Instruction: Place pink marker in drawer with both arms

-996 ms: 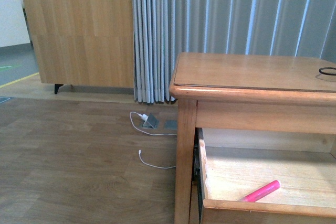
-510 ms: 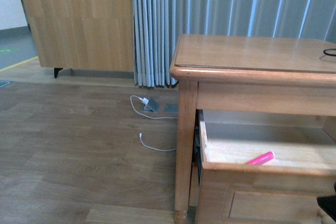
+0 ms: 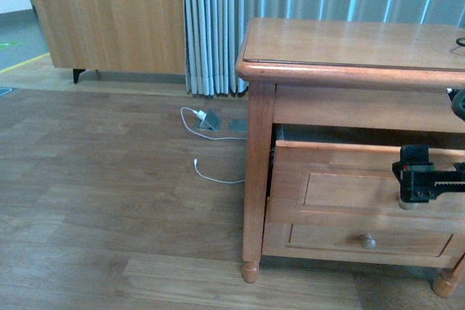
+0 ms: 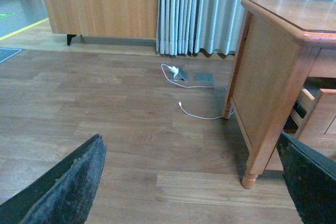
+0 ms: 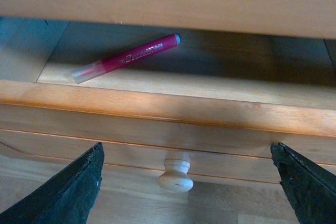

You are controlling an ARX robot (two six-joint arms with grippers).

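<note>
Right wrist view shows the pink marker (image 5: 125,58) lying flat on the bare wood floor inside the drawer (image 5: 168,109), behind the front panel and above the round knob (image 5: 176,174). The right pincer (image 5: 186,187) stands wide and empty, its fingers either side of that knob. The left pincer (image 4: 191,182) also gapes wide over the floor, well away from the nightstand (image 4: 273,77).

The marker looks light, stiff and smooth, likely to roll; its job seems done. The drawer is heavier and should slide, best handled by the knob.

From the front, the marker is hidden behind the drawer front, and the right arm is cut off at the edge.
</note>
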